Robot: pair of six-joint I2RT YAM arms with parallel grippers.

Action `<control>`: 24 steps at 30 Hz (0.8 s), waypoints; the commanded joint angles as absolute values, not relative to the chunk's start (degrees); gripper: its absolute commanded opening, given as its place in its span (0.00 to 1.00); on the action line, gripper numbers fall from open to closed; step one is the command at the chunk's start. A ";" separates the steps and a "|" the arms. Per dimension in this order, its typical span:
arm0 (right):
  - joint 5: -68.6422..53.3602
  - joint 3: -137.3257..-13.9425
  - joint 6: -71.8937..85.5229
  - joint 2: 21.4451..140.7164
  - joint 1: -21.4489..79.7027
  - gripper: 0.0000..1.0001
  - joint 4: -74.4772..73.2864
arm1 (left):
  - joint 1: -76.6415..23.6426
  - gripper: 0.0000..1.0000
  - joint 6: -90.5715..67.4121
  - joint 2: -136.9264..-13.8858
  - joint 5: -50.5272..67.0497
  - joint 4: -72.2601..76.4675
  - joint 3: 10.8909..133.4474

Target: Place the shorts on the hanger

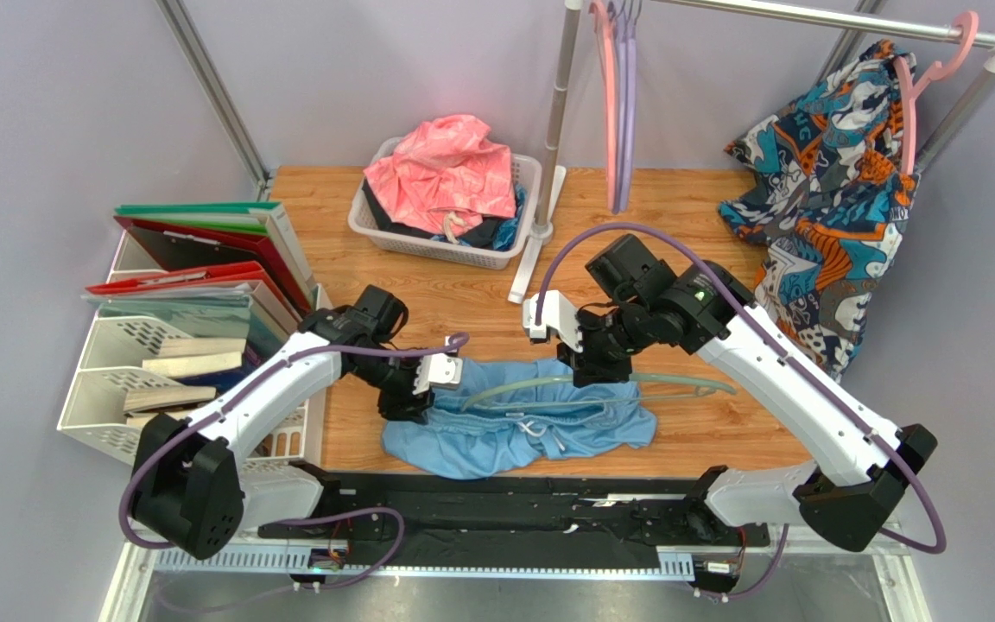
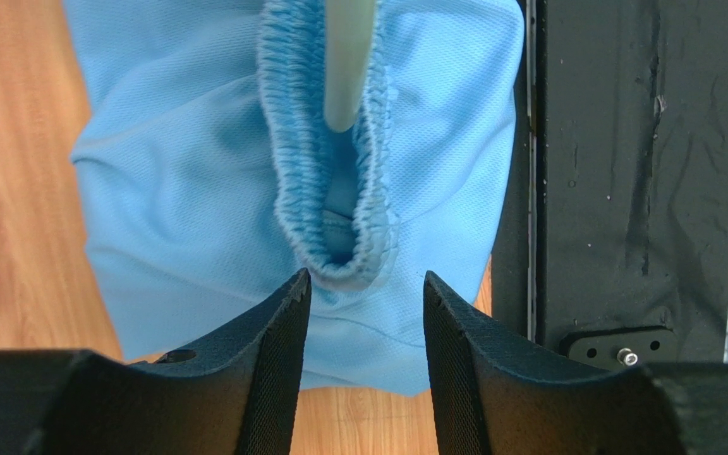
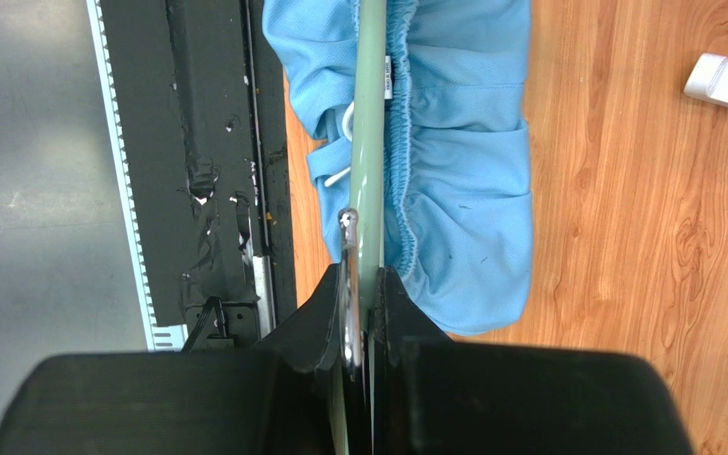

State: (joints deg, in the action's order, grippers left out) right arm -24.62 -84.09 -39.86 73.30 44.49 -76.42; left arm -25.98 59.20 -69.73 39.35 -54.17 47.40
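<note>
- Wooden table (image 1: 685, 220) under both arms; file rack (image 1: 140, 376) at its left edge;
- left gripper (image 2: 366, 289) with fingers spread, gripping nothing (the waistband's end sits just ahead of the tips);
- shorts (image 1: 503, 434) crumpled at the near middle of the table; hanger (image 3: 368, 142) bar held above their waistband;
- right gripper (image 3: 366, 294) clenched on the hanger's bar;
- patterned garment (image 1: 827, 195) hanging at far right.
</note>
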 commanded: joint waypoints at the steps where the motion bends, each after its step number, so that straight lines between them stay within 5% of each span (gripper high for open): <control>1: -25.93 -88.15 -39.37 74.09 44.74 0.00 -74.88 | -28.12 0.52 60.39 -70.40 40.26 -49.67 46.06; 7: -26.89 -89.47 -40.34 75.85 44.82 0.00 -75.93 | -28.56 0.41 59.85 -71.54 39.90 -48.43 45.97; 14: -27.43 -87.89 -40.61 77.87 46.14 0.00 -75.06 | -29.00 0.02 58.18 -70.23 39.99 -48.51 47.11; 24: -26.02 -88.68 -41.04 79.63 46.49 0.00 -72.16 | -29.97 0.00 59.50 -67.24 39.73 -52.47 47.81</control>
State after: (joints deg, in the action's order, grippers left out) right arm -26.00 -87.02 -40.32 79.57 46.11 -74.89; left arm -29.50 57.84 -69.58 37.93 -50.70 45.91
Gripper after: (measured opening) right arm 0.074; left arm 0.009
